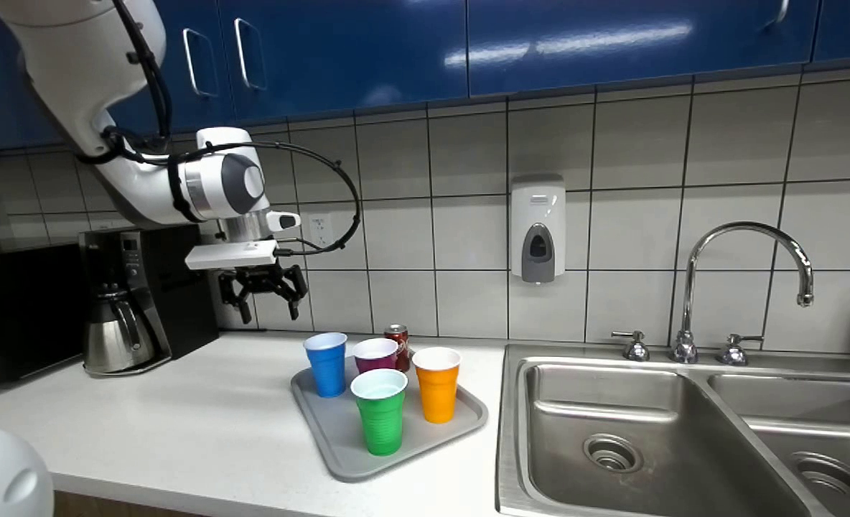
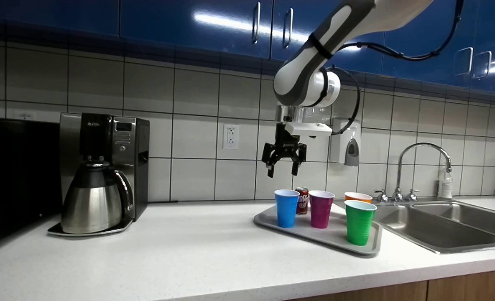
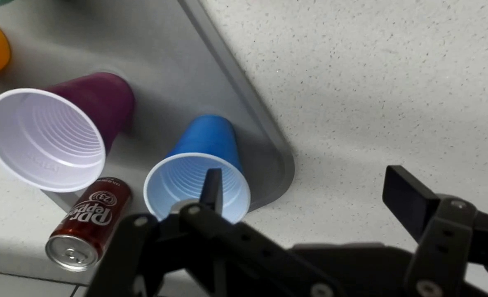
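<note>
1. The fingers (image 3: pixel 411 202) stand wide apart with nothing between them, hanging above the white bench (image 2: pixel 189 251) by the edge of the grey tray (image 3: pixel 165 62).
2. Nearest is the blue cup (image 2: pixel 286 210), upright near a corner of the tray; in the wrist view one finger overlaps its mouth, while both exterior views show the fingers above it, not touching.
3. Nothing is gripped or lifted. The blue cup, purple cup (image 2: pixel 320 213), green cup (image 2: pixel 359 225) and orange cup (image 1: pixel 437 391) all stand on the tray; how much handling remains cannot be told.
4. The dark red can (image 3: pixel 89 225) near the purple cup reads "Dr Pepper", with a "23" emblem; lettering on the coffee maker (image 2: pixel 124 161) is too small to read.
</note>
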{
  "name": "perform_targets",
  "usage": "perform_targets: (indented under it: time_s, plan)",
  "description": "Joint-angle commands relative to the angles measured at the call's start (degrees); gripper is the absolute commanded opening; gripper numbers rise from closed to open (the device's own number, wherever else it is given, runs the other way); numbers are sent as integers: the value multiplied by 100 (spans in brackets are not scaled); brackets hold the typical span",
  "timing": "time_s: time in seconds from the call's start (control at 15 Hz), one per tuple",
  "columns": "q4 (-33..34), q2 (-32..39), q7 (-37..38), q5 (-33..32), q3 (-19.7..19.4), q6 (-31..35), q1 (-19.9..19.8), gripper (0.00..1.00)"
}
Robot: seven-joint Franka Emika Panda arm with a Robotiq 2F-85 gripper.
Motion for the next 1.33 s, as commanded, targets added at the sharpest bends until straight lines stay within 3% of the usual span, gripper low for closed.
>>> perform_targets:
  time_s: [0.0,1.27]
  plan:
    - [457,424,-108,-86,-44,50,-53,100]
    - [1595,1820,-252,-14,-167,69,-25,100]
